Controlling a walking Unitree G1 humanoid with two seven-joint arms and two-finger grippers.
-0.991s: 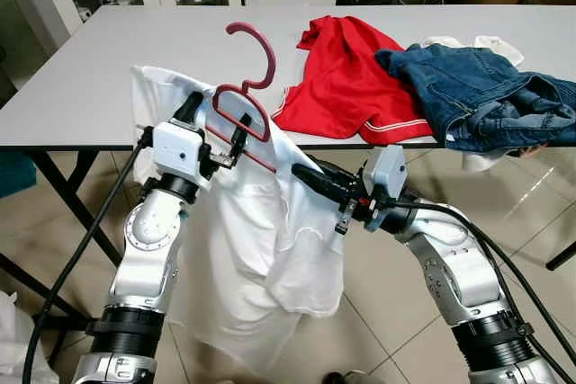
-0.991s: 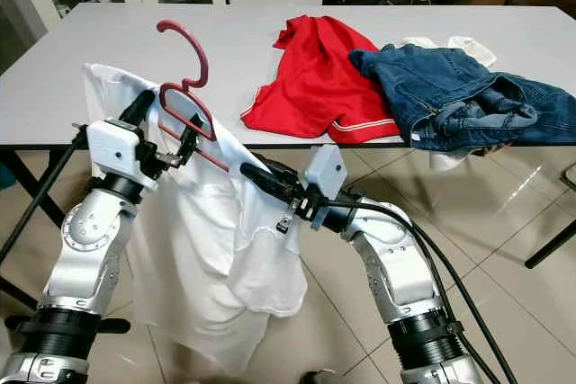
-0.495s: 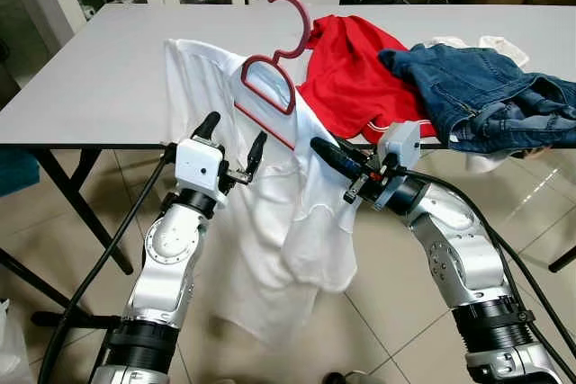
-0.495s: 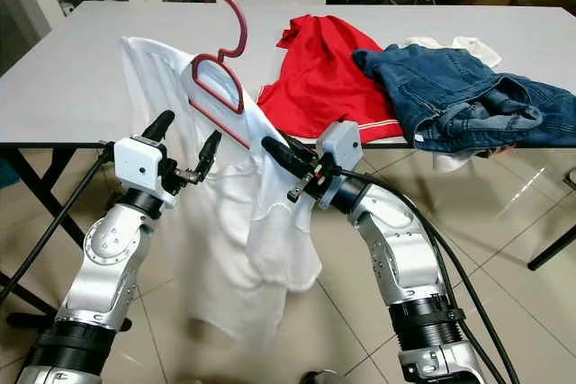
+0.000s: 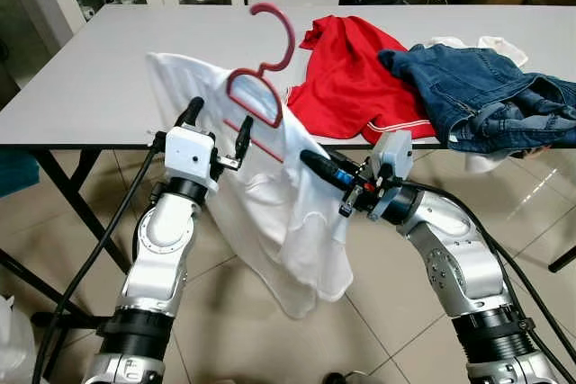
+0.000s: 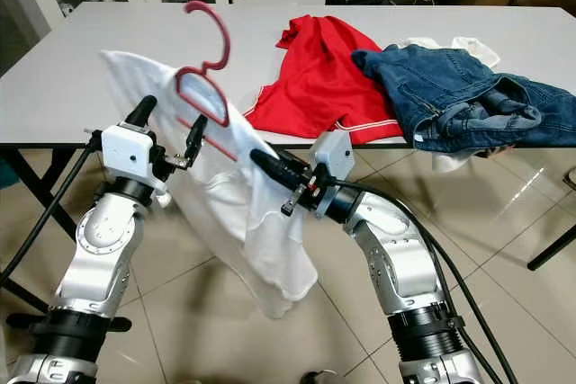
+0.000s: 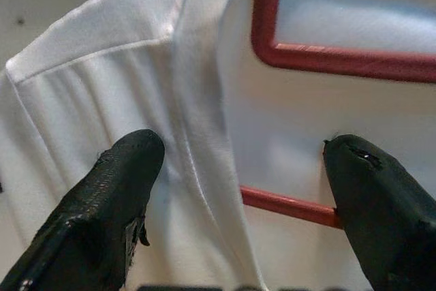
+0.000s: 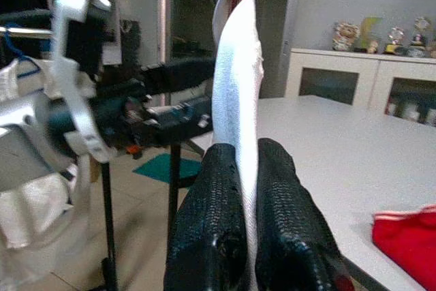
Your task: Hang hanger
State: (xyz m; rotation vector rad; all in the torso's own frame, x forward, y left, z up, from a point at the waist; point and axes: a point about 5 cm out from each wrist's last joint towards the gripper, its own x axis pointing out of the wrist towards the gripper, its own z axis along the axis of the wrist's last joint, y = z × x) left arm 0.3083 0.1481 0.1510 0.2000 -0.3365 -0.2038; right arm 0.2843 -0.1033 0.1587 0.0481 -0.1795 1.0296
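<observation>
The right gripper (image 5: 310, 160) is pinched on the shoulder of the white shirt (image 5: 283, 213), with the hanger (image 5: 256, 92) arm inside the cloth; in the right wrist view its 2 fingers (image 8: 214, 216) press together on a fold of white fabric with the red bar running up beyond them. The left gripper (image 5: 219, 125) stands spread, 1 finger on each side of the other shoulder; in the left wrist view the hanger's lower red bar and the collar fold lie between the fingertips (image 7: 129, 168), not touching them. The hanger's hook rises above and between both grippers, over the edge of the table (image 5: 99, 87). Well beyond the right gripper lie a red shirt (image 5: 346, 74) and jeans (image 5: 477, 96).

The step looks like keeping the dressed hanger, held up by the right arm alone, in place. A rail with clothes on it can be seen at the left in the right wrist view, so the next move probably calls for the left gripper to close on the bar to steady the load, then a turn to that rail for the hook.
</observation>
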